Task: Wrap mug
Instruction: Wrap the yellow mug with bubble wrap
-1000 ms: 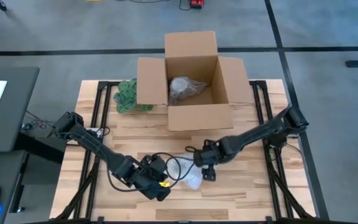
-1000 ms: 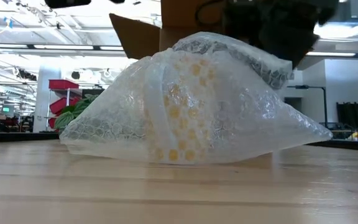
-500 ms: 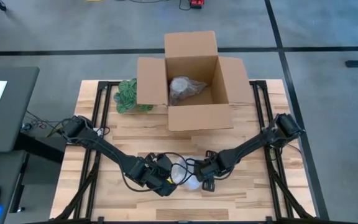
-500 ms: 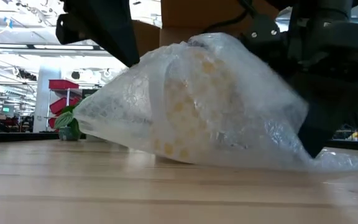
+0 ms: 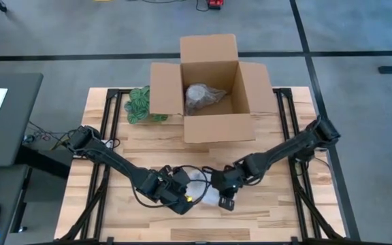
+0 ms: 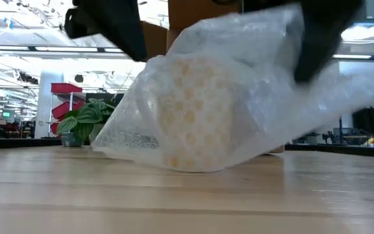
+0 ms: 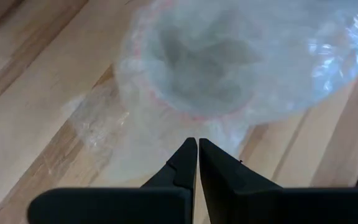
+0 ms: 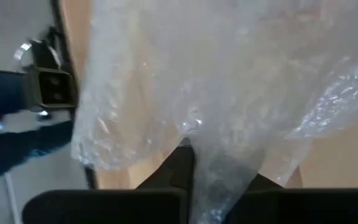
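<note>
The mug (image 6: 187, 110), with a yellow pattern, stands upright on the wooden table (image 5: 148, 146) inside clear bubble wrap (image 6: 258, 84). In the left wrist view its mouth (image 7: 204, 68) shows through the film. My left gripper (image 5: 186, 197) is shut at the bundle's left side, its tips (image 7: 197, 144) at the wrap's edge. My right gripper (image 5: 224, 195) is shut on the wrap at the bundle's right side. The wrap's lower edge rests on the table. My left gripper has its shut fingertips (image 7: 188, 149) against the film (image 7: 166, 134) beside the mug's mouth, coming in low from the table's left. Whether a layer is pinched between them, I cannot tell. My right gripper pinches a flap of the bubble wrap (image 8: 213, 165) between its two fingers, at the bundle's right side. The flap (image 6: 343, 78) is raised off the table and slants up to the fingers, drawn over the mug.
An open cardboard box (image 5: 209, 112) stands at the table's far middle with a wrapped bundle (image 5: 203, 96) inside. A green plant (image 5: 139, 103) sits to the left of the box. Bare wood lies between the box and the grippers.
My right gripper has shut on the wrap's right flap and raised it: that side lay flat on the table and now slants up over the mug. My left gripper has closed in from the left toward the mug. The bundle has bunched up taller.
</note>
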Action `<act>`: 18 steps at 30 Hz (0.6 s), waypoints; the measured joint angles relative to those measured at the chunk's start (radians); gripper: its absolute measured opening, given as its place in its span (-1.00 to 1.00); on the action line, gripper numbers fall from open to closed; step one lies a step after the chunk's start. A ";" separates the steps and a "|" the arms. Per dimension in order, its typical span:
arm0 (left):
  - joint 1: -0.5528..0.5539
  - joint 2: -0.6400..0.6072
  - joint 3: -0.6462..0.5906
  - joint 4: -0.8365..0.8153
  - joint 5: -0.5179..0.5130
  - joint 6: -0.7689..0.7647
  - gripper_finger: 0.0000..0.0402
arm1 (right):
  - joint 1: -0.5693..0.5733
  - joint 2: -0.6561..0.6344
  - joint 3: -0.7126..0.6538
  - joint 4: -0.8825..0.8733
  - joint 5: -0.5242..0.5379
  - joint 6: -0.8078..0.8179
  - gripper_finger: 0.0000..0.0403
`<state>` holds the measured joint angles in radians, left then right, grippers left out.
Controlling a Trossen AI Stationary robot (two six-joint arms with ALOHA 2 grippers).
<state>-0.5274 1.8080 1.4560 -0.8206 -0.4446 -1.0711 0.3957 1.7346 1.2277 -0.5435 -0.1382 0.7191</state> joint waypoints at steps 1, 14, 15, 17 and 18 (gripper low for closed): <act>0.000 0.001 0.008 0.000 0.004 0.016 -1.00 | -0.008 -0.002 0.005 0.002 -0.010 0.006 -0.96; 0.034 0.009 0.022 0.180 0.022 0.245 -1.00 | -0.071 0.000 0.008 0.130 -0.126 0.067 -0.99; 0.039 0.009 0.009 0.205 0.021 0.253 -1.00 | -0.072 0.000 0.007 0.138 -0.126 0.073 -0.99; 0.051 0.009 -0.024 0.271 0.021 0.259 -1.00 | -0.073 0.000 0.008 0.159 -0.127 0.086 -0.99; 0.056 0.009 -0.039 0.288 0.022 0.259 -1.00 | -0.073 0.000 0.008 0.170 -0.127 0.095 -0.99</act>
<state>-0.4714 1.8172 1.4166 -0.5325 -0.4229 -0.8122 0.3225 1.7344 1.2354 -0.3733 -0.2656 0.8142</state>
